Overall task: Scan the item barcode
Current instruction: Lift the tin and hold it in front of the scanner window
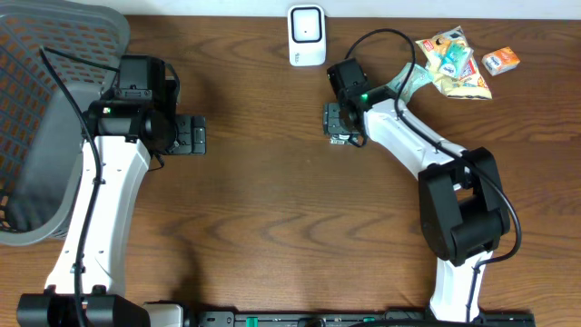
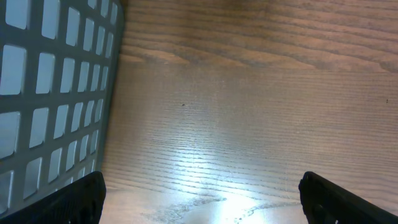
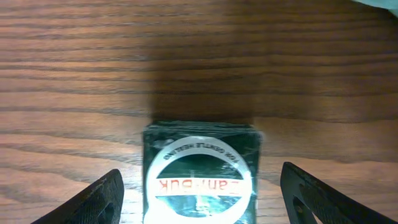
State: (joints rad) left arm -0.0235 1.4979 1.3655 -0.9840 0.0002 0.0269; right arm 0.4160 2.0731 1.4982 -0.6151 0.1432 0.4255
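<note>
Basket: at your far left a grey mesh basket (image 1: pixel 36 118) sits on the bench, its grid wall just beside the left tool.
Left tool: your left tool (image 2: pixel 202 202) is spread wide open over bare wood, with nothing between its fingers (image 2: pixel 68 202).
Scanner: a white scanner (image 1: pixel 307 34) stands at the far edge of the bench, near the middle, apart from the right tool.
Item: the dark green box (image 3: pixel 199 171) with a white round label lies flat on the bench between your right tool's fingers. The label's print reads upside down in the right wrist view.
Right tool: your right tool (image 3: pixel 199 199) is open around the box. You can see wood on either side between the box and each finger (image 3: pixel 93 199), so neither touches it.
Snack packet: a colourful snack packet (image 1: pixel 452 62) lies at the far right, well apart from the box.
Orange box: a small orange box (image 1: pixel 500 61) lies just beside the packet, on its right.
Bench: dark brown wood grain (image 1: pixel 272 209), with glare from a light under both tools.
</note>
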